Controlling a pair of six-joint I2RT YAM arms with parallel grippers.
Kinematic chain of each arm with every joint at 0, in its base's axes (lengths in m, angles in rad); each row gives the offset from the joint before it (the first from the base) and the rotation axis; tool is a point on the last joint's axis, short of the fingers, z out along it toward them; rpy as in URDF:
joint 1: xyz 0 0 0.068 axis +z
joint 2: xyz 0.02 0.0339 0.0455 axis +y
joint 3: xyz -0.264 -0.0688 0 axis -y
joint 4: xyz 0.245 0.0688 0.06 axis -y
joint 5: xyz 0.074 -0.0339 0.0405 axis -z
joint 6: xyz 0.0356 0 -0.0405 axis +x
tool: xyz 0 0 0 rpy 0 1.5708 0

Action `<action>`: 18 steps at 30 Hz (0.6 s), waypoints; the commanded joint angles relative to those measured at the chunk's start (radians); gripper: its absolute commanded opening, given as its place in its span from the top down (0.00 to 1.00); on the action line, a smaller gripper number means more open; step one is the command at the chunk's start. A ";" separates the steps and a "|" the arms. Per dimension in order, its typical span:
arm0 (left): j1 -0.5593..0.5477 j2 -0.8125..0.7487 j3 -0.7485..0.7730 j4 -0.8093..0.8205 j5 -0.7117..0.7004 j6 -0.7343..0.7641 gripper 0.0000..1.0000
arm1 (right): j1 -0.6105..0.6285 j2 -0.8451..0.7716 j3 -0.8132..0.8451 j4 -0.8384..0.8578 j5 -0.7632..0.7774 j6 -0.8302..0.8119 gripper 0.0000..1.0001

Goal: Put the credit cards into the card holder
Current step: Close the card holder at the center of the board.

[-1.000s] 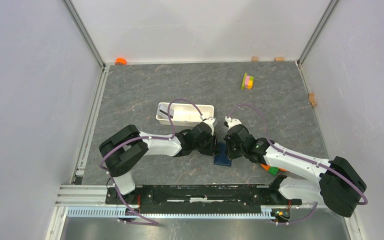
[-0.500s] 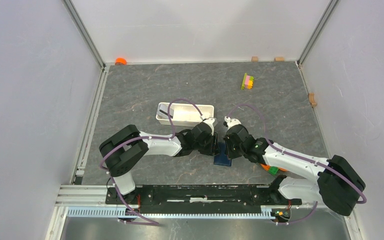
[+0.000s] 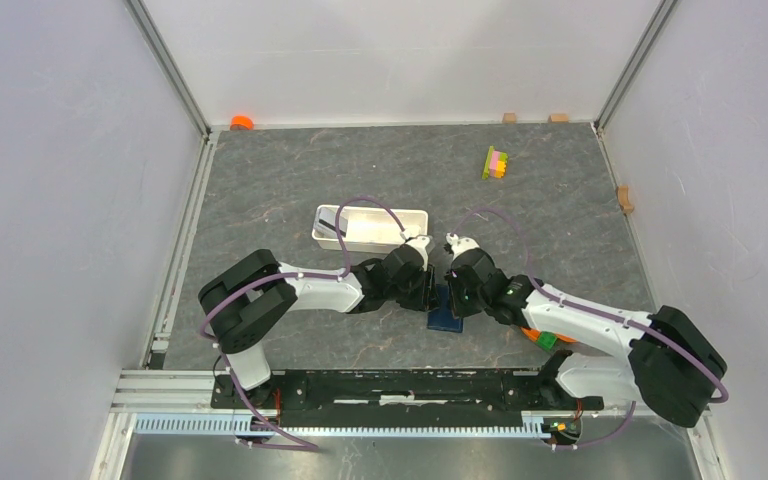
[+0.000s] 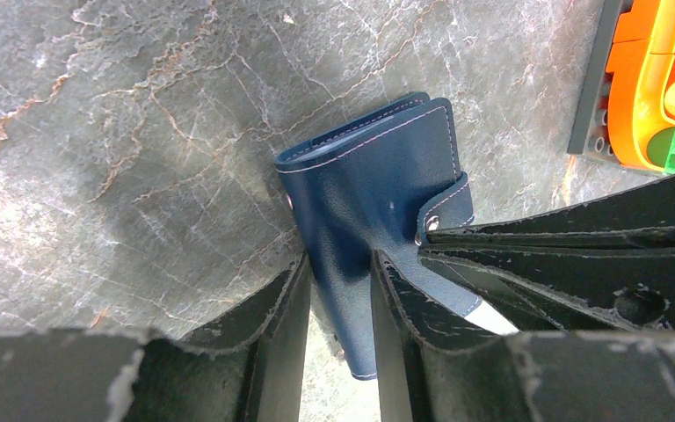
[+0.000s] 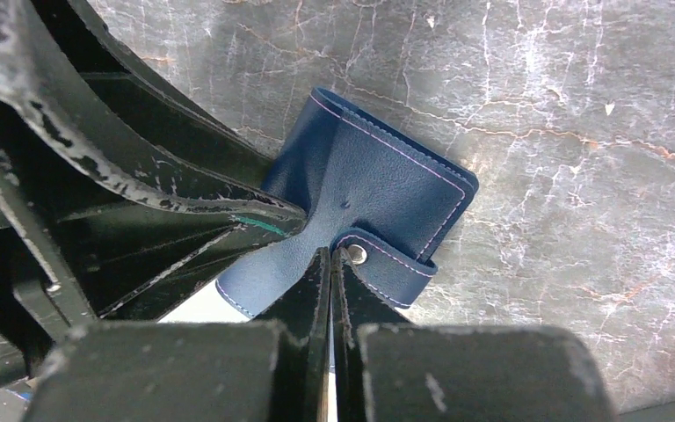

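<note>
Grey marbled table [image 4: 141, 132]; navy card holder [image 4: 378, 189], pale stitching, snap tab [image 4: 450, 207].

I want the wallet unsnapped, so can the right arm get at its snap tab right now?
Probably yes: the right tool is closed right at the snap tab of the wallet, with nothing between. The left tool rests part open on the wallet's body alongside, close but not blocking.
</note>
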 commanded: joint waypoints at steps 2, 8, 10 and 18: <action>-0.007 0.059 -0.015 -0.094 -0.028 0.031 0.62 | 0.005 0.026 -0.018 0.015 -0.047 0.008 1.00; -0.007 0.057 -0.016 -0.094 -0.029 0.029 0.63 | 0.004 0.021 -0.037 -0.016 -0.006 0.028 1.00; -0.007 0.057 -0.016 -0.094 -0.029 0.030 0.63 | 0.001 0.014 -0.044 -0.016 -0.001 0.033 1.00; -0.006 0.054 -0.021 -0.097 -0.036 0.032 0.63 | -0.095 -0.034 -0.176 0.118 -0.135 0.055 1.00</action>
